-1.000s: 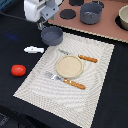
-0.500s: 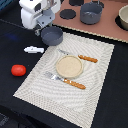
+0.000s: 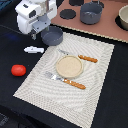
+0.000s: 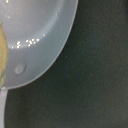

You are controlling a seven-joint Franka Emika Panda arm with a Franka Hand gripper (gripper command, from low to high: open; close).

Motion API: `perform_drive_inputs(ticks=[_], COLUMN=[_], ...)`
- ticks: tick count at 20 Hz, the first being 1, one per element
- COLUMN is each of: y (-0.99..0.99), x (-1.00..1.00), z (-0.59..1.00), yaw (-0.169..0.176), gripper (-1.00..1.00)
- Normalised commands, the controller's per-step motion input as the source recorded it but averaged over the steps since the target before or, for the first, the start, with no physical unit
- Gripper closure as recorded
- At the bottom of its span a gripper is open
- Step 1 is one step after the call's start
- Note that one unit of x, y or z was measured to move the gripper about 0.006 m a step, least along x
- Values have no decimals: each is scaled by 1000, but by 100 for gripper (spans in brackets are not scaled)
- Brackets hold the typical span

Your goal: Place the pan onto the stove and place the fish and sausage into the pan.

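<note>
The small blue-grey pan (image 3: 53, 36) sits on the black table at the far corner of the striped placemat, off the stove (image 3: 112, 30). In the wrist view the pan (image 4: 40, 35) fills the upper left of the frame from above, with a rivet and the start of its handle (image 4: 2, 107). My white gripper (image 3: 35, 31) hangs just above the pan's side toward the exterior view's left. It is open. The white fish (image 3: 33, 49) lies on the table beside the pan. The red sausage (image 3: 18, 70) lies nearer, apart from both.
A taller grey pot (image 3: 91, 12) stands on the stove next to black burner discs (image 3: 67, 14). A bowl (image 3: 123, 17) is at the stove's right end. The beige placemat (image 3: 95, 100) holds a round plate (image 3: 67, 66) and orange-handled cutlery (image 3: 88, 59).
My gripper has come down a little toward the pan. The pan, fish and sausage have not moved.
</note>
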Motion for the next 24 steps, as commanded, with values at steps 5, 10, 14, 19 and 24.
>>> perform_drive_inputs(ticks=[5,10,14,19,24], y=[11,0,3,17,16], x=[0,-95,-131,-75,-47], z=[-276,-333,-249,-178,-159], yaw=[-24,-6,-2,0,0], gripper=[-100,-100,-100,100,100])
